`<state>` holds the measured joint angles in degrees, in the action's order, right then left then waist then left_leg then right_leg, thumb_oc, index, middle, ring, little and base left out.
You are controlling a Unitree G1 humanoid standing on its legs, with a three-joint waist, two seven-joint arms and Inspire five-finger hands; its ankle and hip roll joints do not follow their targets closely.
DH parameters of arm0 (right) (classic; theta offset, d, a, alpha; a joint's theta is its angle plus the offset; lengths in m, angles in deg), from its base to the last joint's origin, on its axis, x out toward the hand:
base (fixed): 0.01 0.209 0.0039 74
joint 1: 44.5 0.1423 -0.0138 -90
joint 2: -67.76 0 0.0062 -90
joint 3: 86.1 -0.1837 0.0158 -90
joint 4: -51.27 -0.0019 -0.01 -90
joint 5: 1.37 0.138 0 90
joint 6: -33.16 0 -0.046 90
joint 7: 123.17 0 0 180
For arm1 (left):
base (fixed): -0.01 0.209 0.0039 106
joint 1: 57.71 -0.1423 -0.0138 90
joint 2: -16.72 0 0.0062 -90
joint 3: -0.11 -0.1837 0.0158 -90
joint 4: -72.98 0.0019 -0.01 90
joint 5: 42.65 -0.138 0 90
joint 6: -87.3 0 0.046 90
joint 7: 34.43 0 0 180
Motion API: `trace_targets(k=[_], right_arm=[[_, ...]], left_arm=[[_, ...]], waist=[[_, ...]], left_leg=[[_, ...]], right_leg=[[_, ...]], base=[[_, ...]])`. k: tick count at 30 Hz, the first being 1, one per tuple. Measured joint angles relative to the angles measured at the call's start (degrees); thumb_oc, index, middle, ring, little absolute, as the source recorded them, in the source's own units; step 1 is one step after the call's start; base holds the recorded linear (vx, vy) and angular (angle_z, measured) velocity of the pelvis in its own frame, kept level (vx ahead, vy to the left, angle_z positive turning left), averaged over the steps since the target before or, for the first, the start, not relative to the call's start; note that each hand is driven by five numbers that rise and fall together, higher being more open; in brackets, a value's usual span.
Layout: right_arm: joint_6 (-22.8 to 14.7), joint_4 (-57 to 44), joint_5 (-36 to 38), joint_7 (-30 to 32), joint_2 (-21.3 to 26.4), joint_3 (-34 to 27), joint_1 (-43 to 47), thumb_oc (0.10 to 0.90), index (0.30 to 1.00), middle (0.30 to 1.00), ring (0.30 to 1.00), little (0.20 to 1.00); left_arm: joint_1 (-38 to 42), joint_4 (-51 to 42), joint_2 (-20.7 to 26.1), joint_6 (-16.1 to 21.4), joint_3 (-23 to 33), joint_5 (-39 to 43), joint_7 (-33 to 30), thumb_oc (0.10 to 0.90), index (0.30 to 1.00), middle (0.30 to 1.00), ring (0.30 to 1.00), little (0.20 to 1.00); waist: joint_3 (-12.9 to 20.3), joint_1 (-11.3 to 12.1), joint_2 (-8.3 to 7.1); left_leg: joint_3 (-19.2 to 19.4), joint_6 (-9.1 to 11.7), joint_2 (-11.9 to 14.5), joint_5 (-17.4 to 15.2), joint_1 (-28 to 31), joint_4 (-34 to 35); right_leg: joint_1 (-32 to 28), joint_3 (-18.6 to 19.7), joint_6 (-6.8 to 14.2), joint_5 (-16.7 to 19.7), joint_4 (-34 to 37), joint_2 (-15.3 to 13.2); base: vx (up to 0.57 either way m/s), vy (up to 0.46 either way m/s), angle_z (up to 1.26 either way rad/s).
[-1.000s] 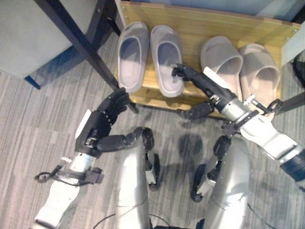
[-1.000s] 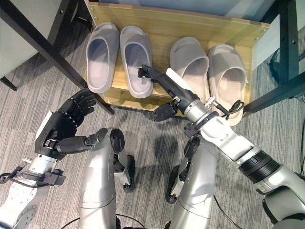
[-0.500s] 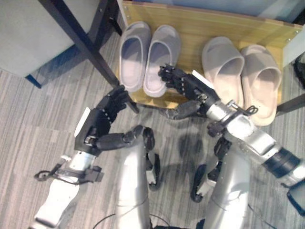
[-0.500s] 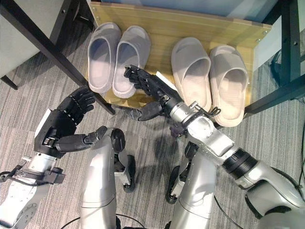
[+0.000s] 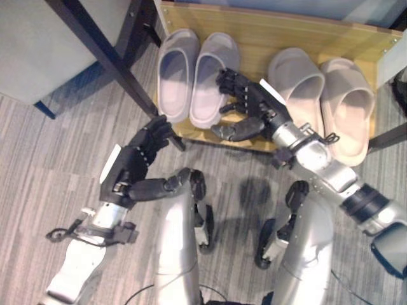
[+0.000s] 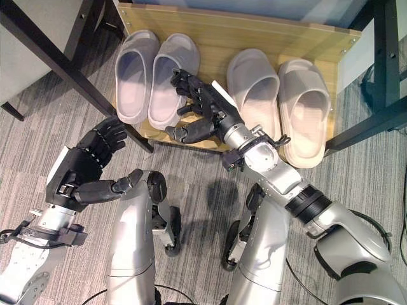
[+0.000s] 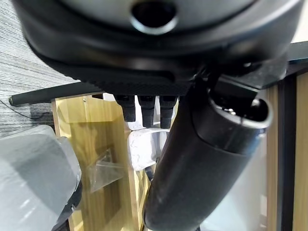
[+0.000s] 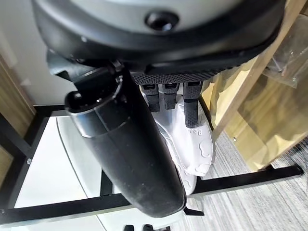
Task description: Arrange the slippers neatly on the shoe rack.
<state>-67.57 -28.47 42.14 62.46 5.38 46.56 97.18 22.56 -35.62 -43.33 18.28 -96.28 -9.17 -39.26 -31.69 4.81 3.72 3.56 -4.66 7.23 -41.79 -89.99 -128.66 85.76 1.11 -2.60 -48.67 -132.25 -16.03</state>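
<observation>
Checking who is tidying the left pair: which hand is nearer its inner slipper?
Right. The right hand rests against that inner slipper; the left hand hangs over the floor, short of the rack.

Background only. Grey striped carpet (image 5: 57, 159) is covering the floor in front of and beside the rack. A black metal frame leg (image 5: 105, 57) is running diagonally across the upper left, and a second black leg (image 5: 130, 28) is standing just beside it. A pale grey panel (image 5: 38, 44) is sitting behind that frame, with a blue edge (image 5: 44, 109) showing at its lower corner. Another black frame post (image 6: 383, 57) is standing at the right, with a bar (image 6: 365, 130) branching off it.
</observation>
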Motion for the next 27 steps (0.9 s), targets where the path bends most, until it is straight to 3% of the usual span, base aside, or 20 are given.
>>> trace_targets(k=[6, 12, 27], right_arm=[[-1.3, -5.1, -11.7, 3.1, 2.6, -6.7, -3.0, 0.8, 0.9, 0.9, 0.9, 0.9], [-1.3, -2.7, -12.6, 7.1, 2.3, -8.0, -3.1, 0.8, 0.9, 0.9, 0.9, 0.9], [-0.3, -0.5, -14.3, 9.3, 2.2, -8.2, -3.9, 0.8, 0.9, 0.9, 0.9, 0.9]], left_arm=[[0.2, 0.0, -0.1, 0.0, 0.0, -0.3, -1.3, 0.8, 0.9, 0.9, 0.9, 0.9], [-0.4, 0.0, -0.1, 0.0, 0.2, -0.5, -2.3, 0.8, 0.9, 0.9, 0.9, 0.9], [-0.5, 0.0, -0.2, 0.0, 0.2, -0.6, -3.7, 0.8, 0.9, 0.9, 0.9, 0.9]], waist=[[0.0, 0.2, 0.14], [0.0, 0.3, 0.14], [0.1, 0.3, 0.12]], left_leg=[[0.1, -0.4, -0.2, 0.2, 0.1, 0.4], [0.1, -0.4, -0.2, 0.3, 0.2, 0.4], [0.2, -0.5, -0.1, 0.3, 0.2, 0.4]], right_leg=[[0.0, 0.0, 0.0, 0.0, 0.2, -0.1], [0.0, 0.0, 0.0, 0.0, 0.2, -0.1], [-0.1, 0.0, 0.0, 0.0, 0.3, -0.1]], base=[[0.0, 0.0, 0.0], [0.0, 0.0, 0.0], [0.0, 0.0, 0.0]])
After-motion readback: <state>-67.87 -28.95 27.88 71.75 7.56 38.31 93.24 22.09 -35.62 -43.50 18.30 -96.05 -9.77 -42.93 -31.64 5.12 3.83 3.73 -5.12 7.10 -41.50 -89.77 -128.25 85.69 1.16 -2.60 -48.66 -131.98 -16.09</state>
